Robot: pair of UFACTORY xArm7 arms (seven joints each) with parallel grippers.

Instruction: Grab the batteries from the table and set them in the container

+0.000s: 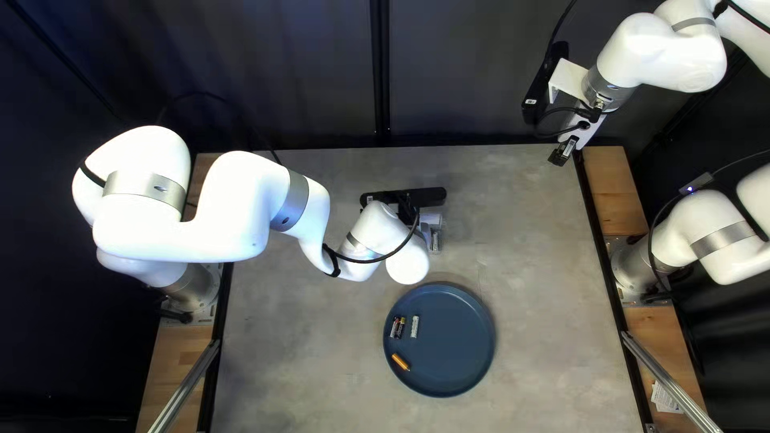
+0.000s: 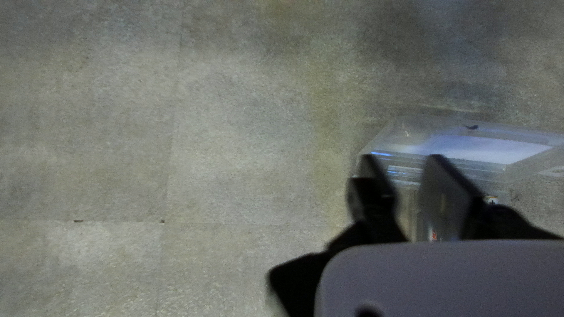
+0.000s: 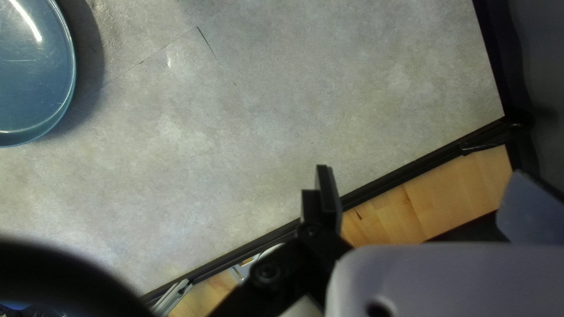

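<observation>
My left gripper (image 2: 403, 169) hangs low over a clear plastic container (image 2: 476, 149) near the table's middle. Its fingers stand close together with nothing between them. In the top left view the container (image 1: 435, 239) peeks out beside my left wrist. A dark blue plate (image 1: 469, 355) nearer the front edge holds two batteries side by side (image 1: 397, 328) (image 1: 414, 326) and an orange one (image 1: 400, 362). My right gripper (image 1: 562, 154) is raised above the far right corner, open and holding nothing; only one finger (image 3: 325, 193) shows in its own view.
Wooden strips (image 1: 607, 192) and black rails border the grey table on both sides. The plate's rim (image 3: 66, 88) lies well ahead of my right gripper. My left arm's elbow and forearm (image 1: 258, 210) stretch over the table's left half.
</observation>
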